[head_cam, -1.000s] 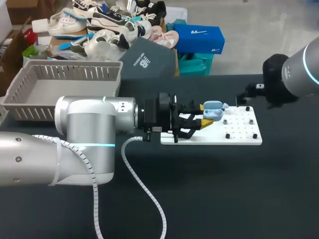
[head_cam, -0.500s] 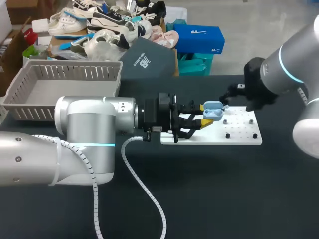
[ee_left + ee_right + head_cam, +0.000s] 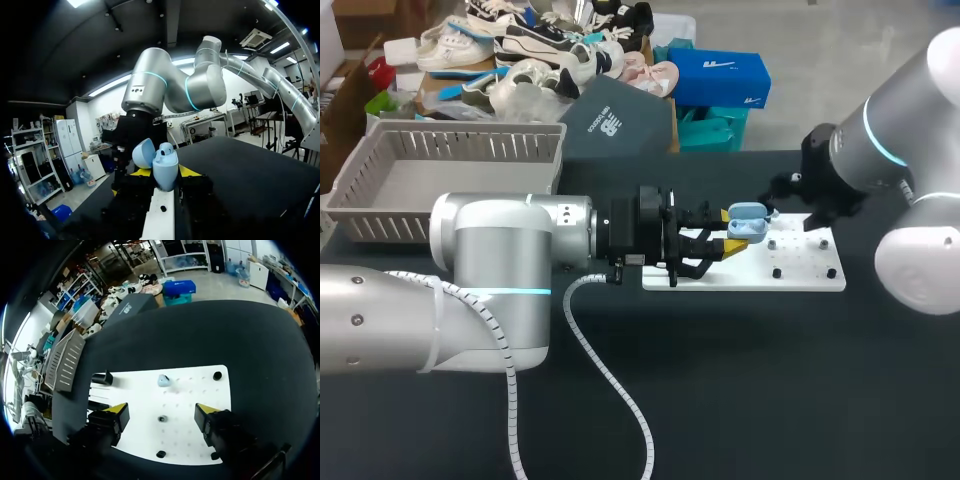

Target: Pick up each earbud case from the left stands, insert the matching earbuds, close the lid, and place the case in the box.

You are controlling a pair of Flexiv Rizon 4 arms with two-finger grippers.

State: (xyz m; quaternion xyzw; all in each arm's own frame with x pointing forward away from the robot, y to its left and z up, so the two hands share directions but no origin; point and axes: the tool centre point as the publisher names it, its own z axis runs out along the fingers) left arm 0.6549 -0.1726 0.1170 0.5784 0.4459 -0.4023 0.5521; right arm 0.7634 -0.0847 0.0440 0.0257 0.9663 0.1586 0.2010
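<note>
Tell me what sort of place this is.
Probably a robotics lab bench: on a black table, the left gripper holds an open blue earbud case over a white peg plate, beside a grey slatted basket.

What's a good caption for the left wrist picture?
Left gripper holds an open blue earbud case over the white board.

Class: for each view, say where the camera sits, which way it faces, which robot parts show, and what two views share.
Head view: above and behind, facing down on the table; left arm, right arm.
Left wrist view: on left wrist, along left jaws shut on open blue case; right arm beyond.
Right wrist view: on right wrist, down at white board; open right jaws.
Shared: the board, head and right wrist.
</note>
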